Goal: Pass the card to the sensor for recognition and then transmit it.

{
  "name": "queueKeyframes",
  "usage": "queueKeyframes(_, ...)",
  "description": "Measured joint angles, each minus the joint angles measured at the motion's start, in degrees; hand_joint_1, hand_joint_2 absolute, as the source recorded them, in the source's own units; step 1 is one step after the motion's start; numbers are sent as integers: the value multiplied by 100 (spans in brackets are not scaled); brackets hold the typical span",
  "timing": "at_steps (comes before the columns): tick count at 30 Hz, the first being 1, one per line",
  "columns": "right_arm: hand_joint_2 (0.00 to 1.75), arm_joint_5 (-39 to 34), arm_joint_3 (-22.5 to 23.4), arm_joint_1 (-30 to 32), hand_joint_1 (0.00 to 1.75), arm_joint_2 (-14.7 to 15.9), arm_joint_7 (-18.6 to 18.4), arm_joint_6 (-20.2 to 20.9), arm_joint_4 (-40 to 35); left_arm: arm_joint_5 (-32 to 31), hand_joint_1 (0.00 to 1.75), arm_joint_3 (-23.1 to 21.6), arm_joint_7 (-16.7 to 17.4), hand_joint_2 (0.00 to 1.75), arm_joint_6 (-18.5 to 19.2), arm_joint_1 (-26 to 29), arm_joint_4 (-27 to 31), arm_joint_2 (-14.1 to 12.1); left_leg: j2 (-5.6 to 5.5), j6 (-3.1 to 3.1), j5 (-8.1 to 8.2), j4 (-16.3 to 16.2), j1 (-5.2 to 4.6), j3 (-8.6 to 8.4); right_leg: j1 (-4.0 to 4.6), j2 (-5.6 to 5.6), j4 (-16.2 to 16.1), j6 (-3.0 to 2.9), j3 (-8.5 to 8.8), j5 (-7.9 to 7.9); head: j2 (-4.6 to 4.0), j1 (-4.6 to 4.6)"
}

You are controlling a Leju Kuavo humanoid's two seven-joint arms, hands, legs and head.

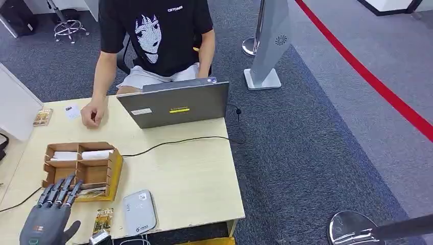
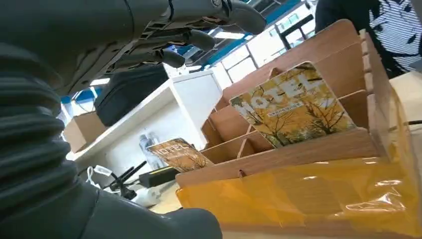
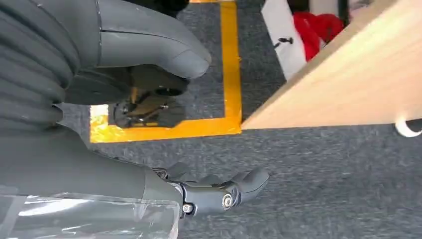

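At table edge: left hand (image 1: 48, 217) fingers (image 1: 60, 191) spread, empty, near card box (image 1: 115, 171) | right hand (image 3: 149, 79) fingers apart, empty

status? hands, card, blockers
Left hand open, at the wooden organizer. Right hand open, hanging beside the table. Hotel card upright in organizer, ungrasped. Nothing blocking.

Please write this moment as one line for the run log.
left hand: open, at wooden organizer | hotel card: in organizer, not gripped | sensor: idle | right hand: open, off table
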State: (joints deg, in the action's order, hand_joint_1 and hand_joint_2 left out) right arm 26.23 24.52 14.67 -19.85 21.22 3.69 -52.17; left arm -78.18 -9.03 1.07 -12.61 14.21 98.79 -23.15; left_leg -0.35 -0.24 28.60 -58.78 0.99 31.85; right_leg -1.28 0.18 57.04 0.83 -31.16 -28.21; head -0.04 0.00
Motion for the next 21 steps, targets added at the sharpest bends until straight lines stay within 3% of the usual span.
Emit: queueKeyframes(21, 175, -33, -334, -70, 0, 4, 177, -2, 13, 17, 0, 448, -168, 175, 44, -461, -503, 450, -1, 0, -1, 0, 0, -1, 0, -1, 0, -1, 1, 3, 0, -2)
